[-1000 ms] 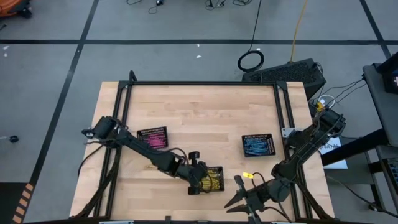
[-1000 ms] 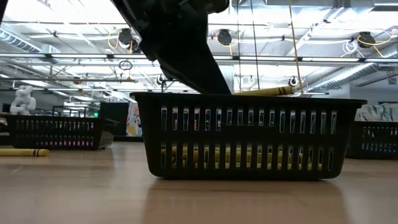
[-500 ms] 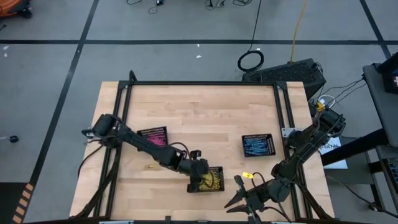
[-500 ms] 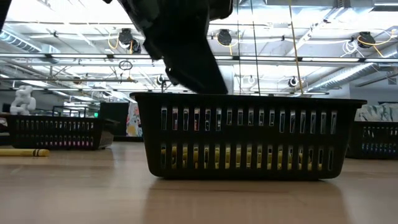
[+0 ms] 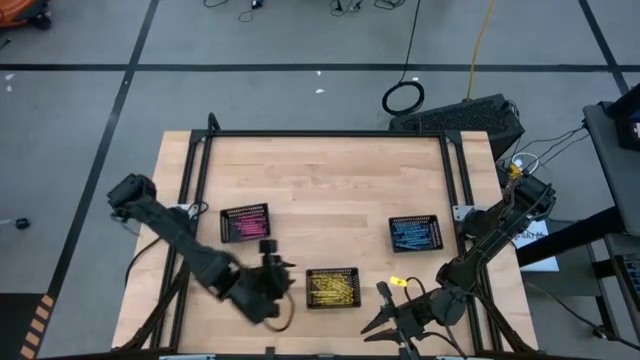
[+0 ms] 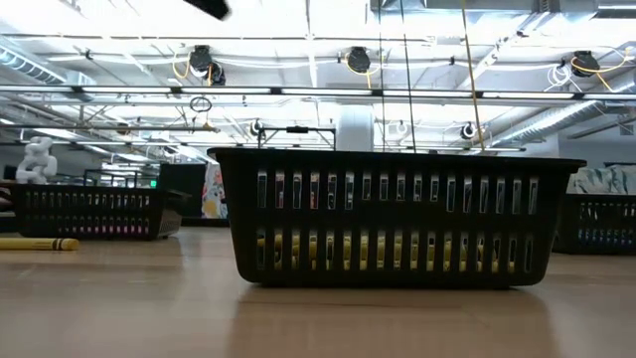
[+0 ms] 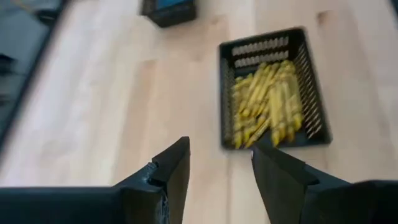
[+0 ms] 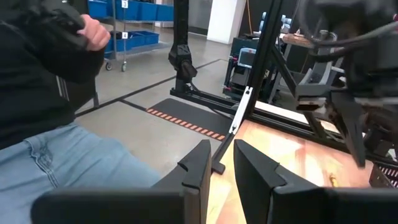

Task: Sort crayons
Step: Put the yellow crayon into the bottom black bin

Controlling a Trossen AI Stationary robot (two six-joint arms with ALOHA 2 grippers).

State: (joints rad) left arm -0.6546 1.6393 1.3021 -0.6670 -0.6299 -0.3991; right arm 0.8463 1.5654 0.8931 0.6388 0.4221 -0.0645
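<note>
The left gripper (image 7: 219,163), now open and empty, had left the middle tray (image 5: 332,287) and its yellow crayons (image 7: 266,102), so that drop seemed done, while the right gripper (image 8: 219,163) waited, fingers narrow.

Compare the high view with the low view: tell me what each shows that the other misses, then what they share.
Only the high view shows both arms: the left gripper open beside the yellow-crayon tray, and the right gripper near the table's front edge. Only the low view shows the ceiling lights and the crayons through the tray's slots. Both show the three trays.
</note>
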